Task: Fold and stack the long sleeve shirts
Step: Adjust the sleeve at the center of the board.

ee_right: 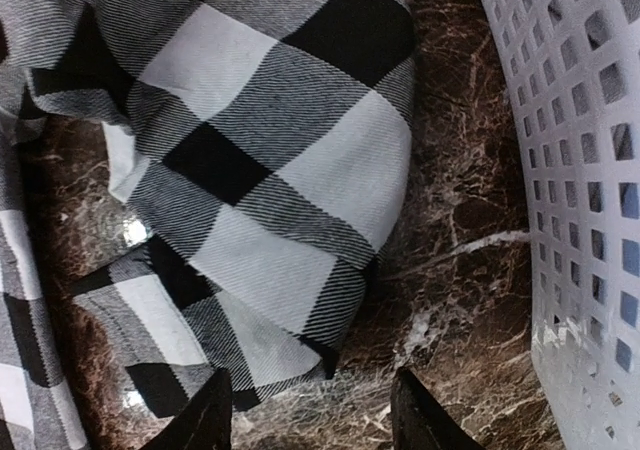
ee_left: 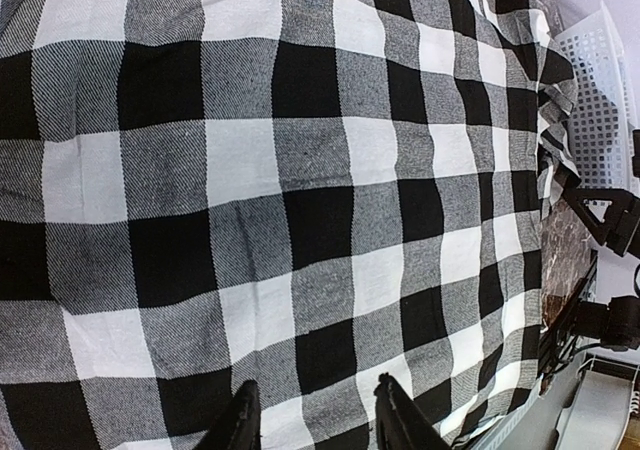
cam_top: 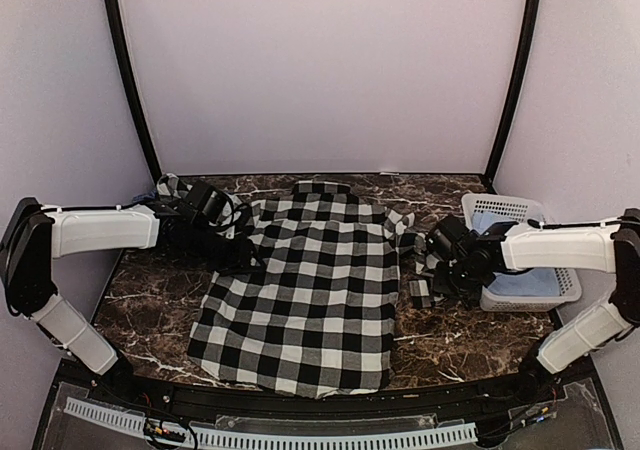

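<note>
One long sleeve shirt (cam_top: 310,290), in large black-and-white checks, lies spread flat in the middle of the table, collar to the far side. My left gripper (cam_top: 240,255) hovers over its left shoulder. In the left wrist view the left gripper (ee_left: 315,415) is open, with the checked cloth (ee_left: 300,170) filling the view beneath it and nothing pinched. My right gripper (cam_top: 428,275) is at the shirt's right side, beside the bunched sleeve (cam_top: 405,232). In the right wrist view the right gripper (ee_right: 310,420) is open over bare marble, just short of the crumpled sleeve end (ee_right: 260,170).
A white slotted basket (cam_top: 500,210) stands at the right edge, close beside the right gripper, and its wall (ee_right: 590,170) fills the right of the right wrist view. Something blue lies inside it (cam_top: 520,285). The dark marble table (cam_top: 150,300) shows on both sides of the shirt.
</note>
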Controlling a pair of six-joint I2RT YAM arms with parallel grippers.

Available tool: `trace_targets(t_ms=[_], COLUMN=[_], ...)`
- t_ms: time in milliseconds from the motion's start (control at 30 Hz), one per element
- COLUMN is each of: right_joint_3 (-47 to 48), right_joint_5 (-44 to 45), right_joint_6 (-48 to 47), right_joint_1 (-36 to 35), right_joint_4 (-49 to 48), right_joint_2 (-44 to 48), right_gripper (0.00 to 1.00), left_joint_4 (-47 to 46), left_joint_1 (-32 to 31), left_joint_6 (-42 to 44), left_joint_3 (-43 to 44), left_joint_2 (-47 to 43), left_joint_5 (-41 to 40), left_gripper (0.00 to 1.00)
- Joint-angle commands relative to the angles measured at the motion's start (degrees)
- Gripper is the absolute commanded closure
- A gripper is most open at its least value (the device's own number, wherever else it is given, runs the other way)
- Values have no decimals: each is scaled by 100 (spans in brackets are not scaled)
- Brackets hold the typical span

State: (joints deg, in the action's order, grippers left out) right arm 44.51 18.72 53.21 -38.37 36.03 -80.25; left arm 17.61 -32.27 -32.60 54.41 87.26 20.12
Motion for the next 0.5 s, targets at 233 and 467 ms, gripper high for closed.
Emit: trace_targets(t_ms=[233,467], right_joint_3=[-117,570], right_joint_5=[945,1240], right_joint_6=[230,-219], right_joint_1=[-35,-37], right_joint_4=[-709,-539], right_joint_2=[-597,-1084], right_gripper=[58,100], left_joint_4=[-57,-3], left_joint_1=[-4,-7], left_joint_6=[52,13], left_joint_3=[90,74], left_joint_2=[-86,-232], left_joint_5=[104,52], left_gripper=[62,62])
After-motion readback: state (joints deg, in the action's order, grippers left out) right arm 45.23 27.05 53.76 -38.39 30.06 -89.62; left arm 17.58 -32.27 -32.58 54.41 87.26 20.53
